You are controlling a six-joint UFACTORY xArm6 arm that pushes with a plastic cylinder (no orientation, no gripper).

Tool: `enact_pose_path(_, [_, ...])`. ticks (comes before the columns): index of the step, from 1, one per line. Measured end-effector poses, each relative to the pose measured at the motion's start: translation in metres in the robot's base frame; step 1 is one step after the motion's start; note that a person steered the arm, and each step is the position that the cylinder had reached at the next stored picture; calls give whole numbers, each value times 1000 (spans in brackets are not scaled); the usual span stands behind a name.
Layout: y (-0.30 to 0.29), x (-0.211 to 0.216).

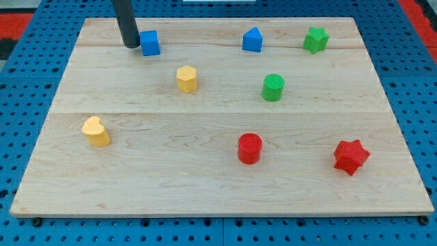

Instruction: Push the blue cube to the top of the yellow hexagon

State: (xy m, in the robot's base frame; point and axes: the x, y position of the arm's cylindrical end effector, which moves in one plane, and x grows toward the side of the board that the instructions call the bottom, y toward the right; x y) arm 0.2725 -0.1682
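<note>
My tip [131, 45] stood at the blue cube [150, 43], on its left side in the view, seemingly touching. No gripper fitted. The cube sat up-left of the yellow hexagon [186, 78] on the tabletop [205, 178].

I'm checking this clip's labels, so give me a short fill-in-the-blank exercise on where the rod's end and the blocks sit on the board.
1. My tip sits just to the view's ____ of the blue cube.
2. The yellow hexagon lies below and to the view's ____ of the blue cube.
3. The block nearest the board's bottom-right corner is the ____ star.
4. Between the blue cube and the green star, along the view's top, stands a second ____ block.

Missing words: left; right; red; blue
</note>
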Motion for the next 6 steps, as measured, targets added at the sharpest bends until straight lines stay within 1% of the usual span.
enact_pose_path(1, [7, 0])
enact_pose_path(4, [55, -5])
enact_pose_path(5, [70, -24])
enact_pose_path(6, [56, -29])
